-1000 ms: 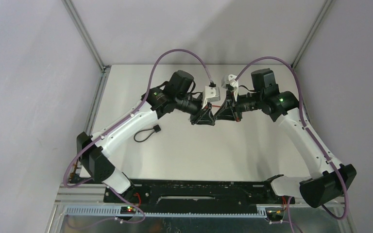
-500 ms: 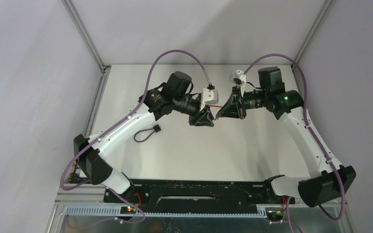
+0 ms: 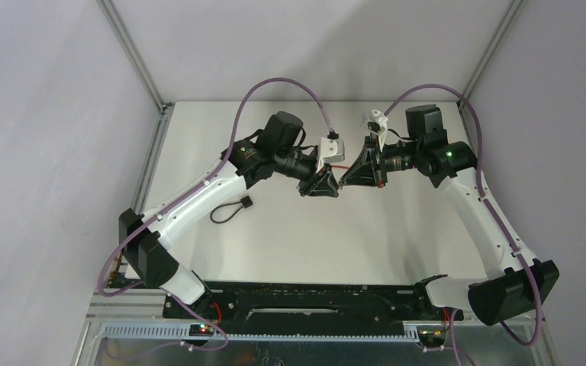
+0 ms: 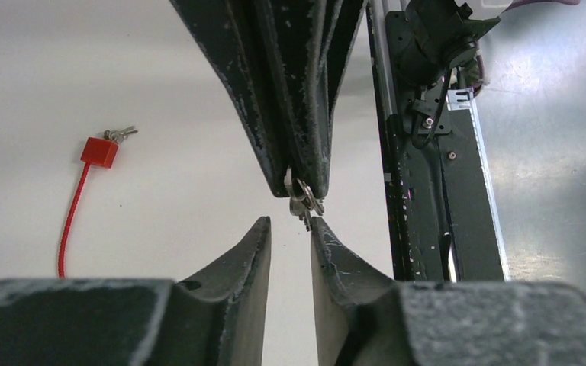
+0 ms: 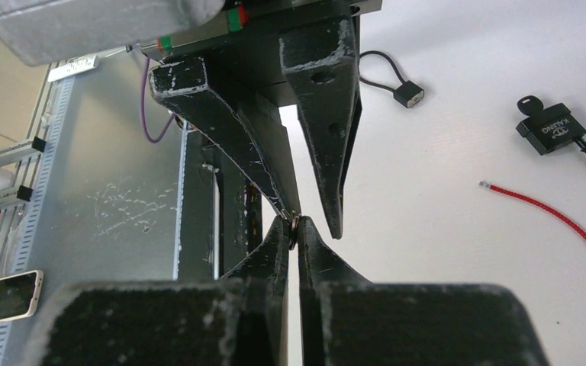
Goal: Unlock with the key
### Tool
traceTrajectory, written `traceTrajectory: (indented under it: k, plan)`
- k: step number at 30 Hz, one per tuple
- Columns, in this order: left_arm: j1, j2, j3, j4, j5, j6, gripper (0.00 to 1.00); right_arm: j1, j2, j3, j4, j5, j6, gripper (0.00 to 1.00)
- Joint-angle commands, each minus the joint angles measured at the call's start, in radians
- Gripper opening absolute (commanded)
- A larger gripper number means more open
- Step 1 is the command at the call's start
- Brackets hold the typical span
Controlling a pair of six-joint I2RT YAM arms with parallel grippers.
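Note:
My two grippers meet tip to tip above the middle of the table. The right gripper [image 3: 343, 181] [image 5: 291, 229] is shut on a small metal key ring with the key [image 4: 303, 204] [image 5: 293, 222]. My left gripper [image 3: 331, 187] [image 4: 290, 227] stands open with a narrow gap. The key's tip hangs at that gap and touches one of the left fingertips [image 4: 318, 227]. A red padlock [image 4: 99, 151] with a red cable [image 4: 72, 216] [image 5: 561, 223] lies on the table, small keys beside it. A black padlock [image 5: 553, 130] lies further off with a key in it.
A small black lock on a black cable loop [image 3: 234, 210] [image 5: 408, 93] lies on the white table [image 3: 313, 236] left of centre. The black base rail [image 3: 313, 293] [image 4: 427, 191] runs along the near edge. Grey walls and metal posts close in the back corners.
The right arm's wrist has turned and drawn back a little to the right with the key. The left gripper has hardly moved, and the tips still meet.

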Motion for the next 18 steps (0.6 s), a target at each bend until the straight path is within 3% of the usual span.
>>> traceTrajectory:
  k: [1,10,16,18]
  plan:
    - [0.007,0.006,0.049,0.024,0.043,-0.017,0.25,-0.002,0.007,0.004,0.019,-0.026,0.007,0.00]
    - [0.008,0.022,0.072,0.021,0.099,-0.048,0.23,0.000,0.007,0.004,0.015,-0.011,-0.003,0.00]
    - [0.007,0.025,0.079,0.014,0.118,-0.051,0.02,0.001,0.005,0.004,0.012,-0.007,-0.008,0.00]
    - [0.007,0.023,0.077,0.013,0.120,-0.050,0.00,0.000,0.004,0.000,0.011,-0.008,-0.011,0.00]
